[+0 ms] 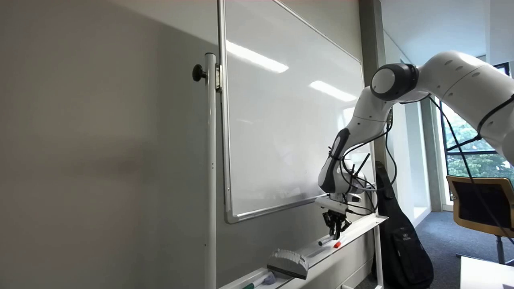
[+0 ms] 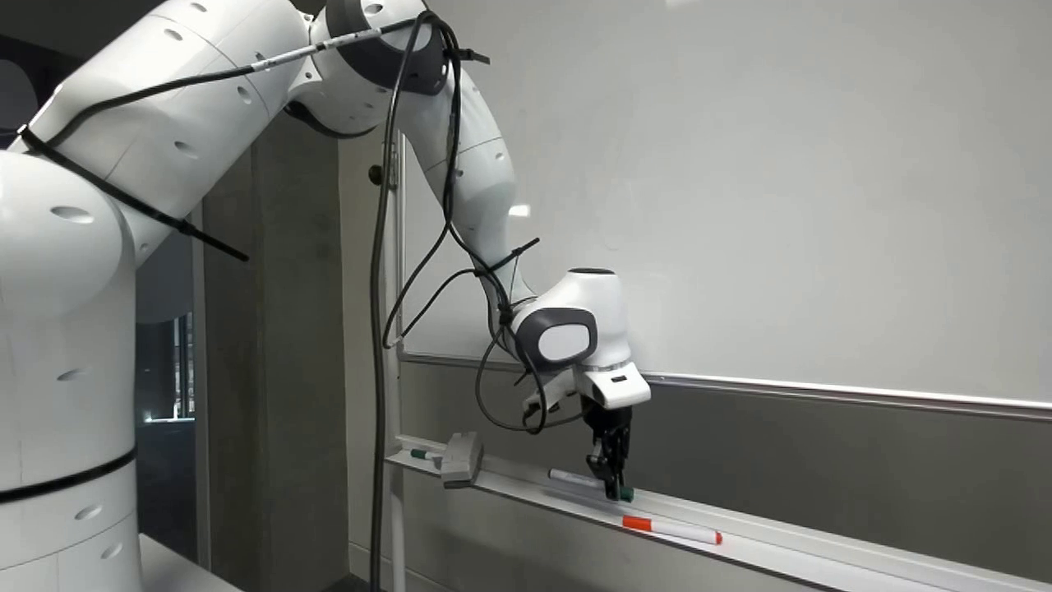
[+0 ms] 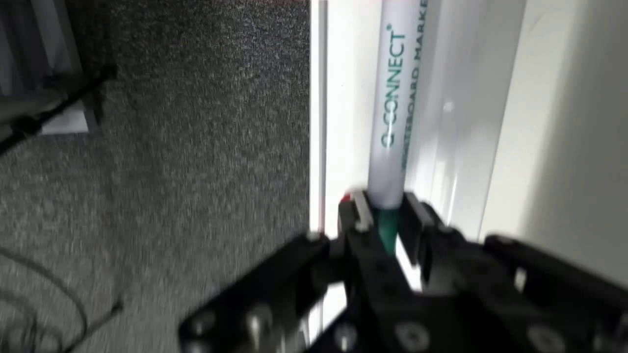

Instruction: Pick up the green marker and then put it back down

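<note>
Green Q-Connect whiteboard marker (image 3: pixel 392 98): running lengthwise along the white pen tray (image 2: pixel 789 557), being held near its green cap; from here I'm not managing to tell whether the barrel is touching the tray floor.
Robotiq gripper (image 3: pixel 386 213): hanging down over the pen tray, its black fingers (image 3: pixel 411 228) squeezing the marker by the cap end, one on each side.
Red whiteboard marker (image 2: pixel 678 530): lying on the pen tray toward its front edge, just beside the fingertips.
Whiteboard eraser (image 2: pixel 463 457): resting across the pen tray, nearer one end.
Another green-capped marker (image 2: pixel 421 454): lying in the pen tray at that same end, beside the eraser.
Whiteboard (image 2: pixel 781 205): standing above the pen tray.
Panda arm (image 2: pixel 481 177): arching over the pen tray.
Black guitar bag (image 1: pixel 403 241): leaning near the pen tray's opposite end.
</note>
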Motion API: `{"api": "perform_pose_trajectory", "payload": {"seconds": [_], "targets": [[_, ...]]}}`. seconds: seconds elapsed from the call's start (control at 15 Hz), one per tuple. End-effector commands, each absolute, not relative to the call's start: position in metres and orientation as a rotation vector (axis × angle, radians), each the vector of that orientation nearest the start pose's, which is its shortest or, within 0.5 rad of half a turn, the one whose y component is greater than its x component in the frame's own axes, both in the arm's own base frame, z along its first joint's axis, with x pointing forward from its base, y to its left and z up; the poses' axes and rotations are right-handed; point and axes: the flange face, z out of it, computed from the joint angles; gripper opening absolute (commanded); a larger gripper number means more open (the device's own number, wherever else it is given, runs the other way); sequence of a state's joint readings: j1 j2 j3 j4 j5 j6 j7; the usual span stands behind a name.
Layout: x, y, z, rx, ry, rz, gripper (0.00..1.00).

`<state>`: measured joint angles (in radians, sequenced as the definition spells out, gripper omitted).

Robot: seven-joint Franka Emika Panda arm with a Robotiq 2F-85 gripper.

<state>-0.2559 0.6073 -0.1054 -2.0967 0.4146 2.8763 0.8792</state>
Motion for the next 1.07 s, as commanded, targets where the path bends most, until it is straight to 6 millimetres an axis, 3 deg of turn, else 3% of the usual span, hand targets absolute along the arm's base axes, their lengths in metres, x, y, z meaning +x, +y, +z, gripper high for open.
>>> {"api": "perform_pose_trajectory", "payload": {"seconds": [0.0, 0.33, 1.0], "targets": [[0.500, -0.213, 0.143, -2.144, 2.077, -0.319, 0.05], [0.483, -0.198, 0.129, -2.152, 2.038, -0.334, 0.05], [0.494, -0.208, 0.135, -2.049, 2.064, -0.438, 0.05]]}}
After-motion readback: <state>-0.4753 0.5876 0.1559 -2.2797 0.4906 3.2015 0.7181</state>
